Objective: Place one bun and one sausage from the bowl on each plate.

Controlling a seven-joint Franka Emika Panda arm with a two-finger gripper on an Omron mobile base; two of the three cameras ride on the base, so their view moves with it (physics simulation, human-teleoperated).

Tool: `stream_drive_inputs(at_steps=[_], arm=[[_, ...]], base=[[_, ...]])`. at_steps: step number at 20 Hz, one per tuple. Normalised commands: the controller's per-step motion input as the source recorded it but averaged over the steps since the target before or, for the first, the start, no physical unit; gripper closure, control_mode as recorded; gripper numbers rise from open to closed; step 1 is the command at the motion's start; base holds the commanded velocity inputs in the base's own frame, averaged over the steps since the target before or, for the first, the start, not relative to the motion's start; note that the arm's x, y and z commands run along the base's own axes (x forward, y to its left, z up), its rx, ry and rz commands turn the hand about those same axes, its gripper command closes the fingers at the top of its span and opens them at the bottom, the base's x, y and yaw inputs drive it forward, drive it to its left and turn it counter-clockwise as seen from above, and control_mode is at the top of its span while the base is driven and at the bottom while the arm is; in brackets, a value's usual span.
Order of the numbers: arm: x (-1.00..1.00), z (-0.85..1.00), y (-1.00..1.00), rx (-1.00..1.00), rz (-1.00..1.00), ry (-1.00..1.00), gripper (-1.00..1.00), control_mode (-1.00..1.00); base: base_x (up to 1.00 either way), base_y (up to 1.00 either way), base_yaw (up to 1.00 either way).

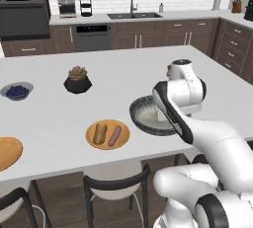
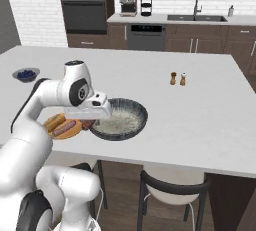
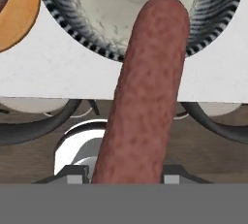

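In the hand view a reddish-brown sausage (image 3: 147,92) stands up between my fingertips (image 3: 72,174), and my gripper (image 3: 126,174) is shut on it. It hangs above the near rim of the dark grey bowl (image 3: 97,43) and the counter's front edge. From the right base my gripper (image 2: 90,122) sits between the bowl (image 2: 131,109) and a plate (image 2: 52,130). That plate (image 1: 123,140) carries one bun (image 1: 100,133) and one sausage (image 1: 115,135). A second plate (image 1: 7,152) lies at the far left, bare where it shows. My arm hides part of the bowl (image 1: 141,116).
A black succulent pot (image 1: 77,80) and a small bowl of blue berries (image 1: 17,91) stand further back on the island. Salt and pepper shakers (image 2: 178,79) are to the right. Dark chairs (image 1: 116,185) (image 2: 175,187) are tucked under the front edge.
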Motion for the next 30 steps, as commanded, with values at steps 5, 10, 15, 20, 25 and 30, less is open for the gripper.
stream_drive_inputs(at_steps=[5,10,15,20,25,30], arm=[[-0.24,-0.23,0.02,0.04,0.00,0.00,1.00,-1.00],[0.00,-0.09,0.22,0.00,0.00,0.00,1.00,-1.00],[0.00,0.00,0.00,0.00,0.00,0.00,1.00,1.00],[0.00,0.00,0.00,0.00,0.00,0.00,1.00,1.00],[0.00,0.00,0.00,0.00,0.00,0.00,1.00,1.00],[0.00,0.00,0.00,0.00,0.00,0.00,1.00,1.00]], base=[[0.00,0.00,0.00],[0.00,0.00,0.00],[0.00,0.96,0.00],[-0.02,1.00,0.00],[-0.07,1.00,0.00],[-0.79,0.77,0.00]])
